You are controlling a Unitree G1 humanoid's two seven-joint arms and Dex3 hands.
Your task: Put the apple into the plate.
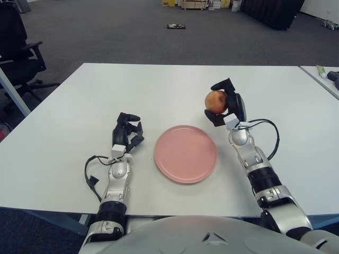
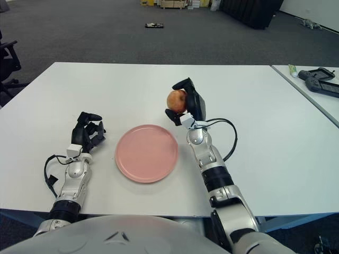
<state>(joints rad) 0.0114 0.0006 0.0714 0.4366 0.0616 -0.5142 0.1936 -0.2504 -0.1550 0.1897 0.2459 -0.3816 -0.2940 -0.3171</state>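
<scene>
Right hand (image 1: pixel 226 103): clamped on apple (image 1: pixel 215 101), raised just right of plate (image 1: pixel 185 153), for carrying across.
Left hand (image 1: pixel 127 132): idle left of plate, fingers curled, empty.

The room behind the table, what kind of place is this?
Probably an office or lab workspace: grey carpet floor, a black office chair at the left, and plain white tables. The right hand holds an apple beside a pink plate.

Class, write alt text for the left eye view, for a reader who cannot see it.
The robot's right hand holds an apple, raised just right of a bare pink plate on a white table. Its left hand shows left of the plate, fingers curled, holding nothing.
</scene>
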